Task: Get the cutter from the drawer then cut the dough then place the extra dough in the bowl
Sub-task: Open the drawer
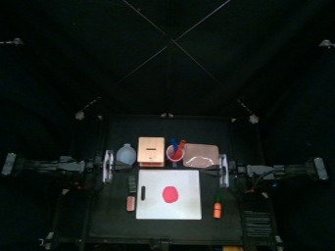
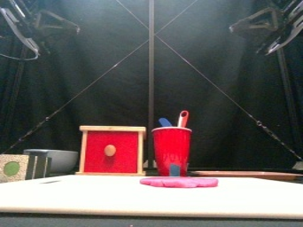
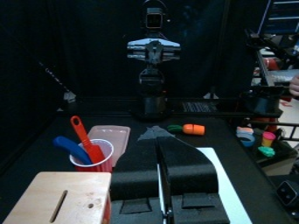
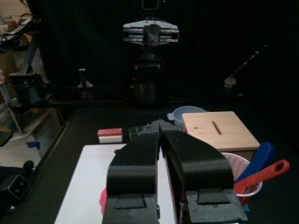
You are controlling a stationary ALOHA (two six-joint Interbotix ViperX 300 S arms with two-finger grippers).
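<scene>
A flat pink dough disc (image 1: 169, 193) lies in the middle of the white cutting board (image 1: 187, 177), low and wide in the front view (image 2: 179, 182). Behind the board stands the pale wooden box (image 1: 151, 150); its red drawer front (image 2: 112, 151) is closed. The blue-grey bowl (image 1: 125, 153) is left of the box. No cutter shows. My left gripper (image 1: 109, 165) hovers at the board's left back corner, jaws shut and empty (image 3: 158, 131). My right gripper (image 1: 225, 170) mirrors it on the right, shut and empty (image 4: 162, 129).
A red cup (image 2: 172, 151) holding a blue and a red toy knife stands right of the box, with the pink tray (image 1: 201, 153) beyond it. A small red and white block lies left of the board, an orange toy to its right.
</scene>
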